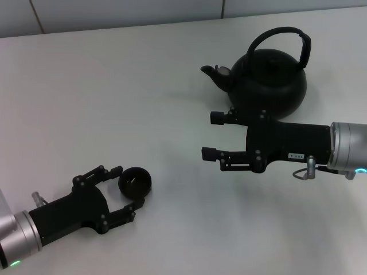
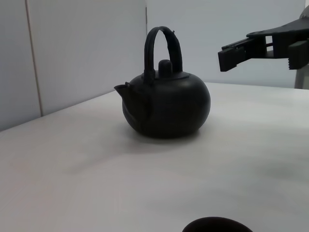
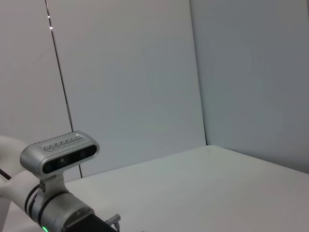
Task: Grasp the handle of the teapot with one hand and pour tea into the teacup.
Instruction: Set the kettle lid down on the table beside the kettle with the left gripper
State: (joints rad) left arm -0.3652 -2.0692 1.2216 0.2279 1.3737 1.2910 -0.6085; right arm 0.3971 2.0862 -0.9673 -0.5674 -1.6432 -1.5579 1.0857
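The matte-black teapot [image 1: 269,83] stands upright at the back right of the white table, spout to the left, its hoop handle [image 1: 281,34] arched over the lid. It also shows in the left wrist view [image 2: 166,106]. My right gripper [image 1: 213,136] is open and empty, just in front of the pot and below the spout, apart from the handle. The tiny black teacup [image 1: 135,182] sits at the front left. My left gripper [image 1: 127,186] is open with one finger on each side of the cup. The cup's rim [image 2: 217,224] shows in the left wrist view.
The white table [image 1: 114,91] runs back to a pale panelled wall [image 1: 114,11]. The right gripper's fingers [image 2: 236,55] reach into the left wrist view, above and beside the pot. The right wrist view shows the left arm's wrist camera [image 3: 60,152] and wall panels.
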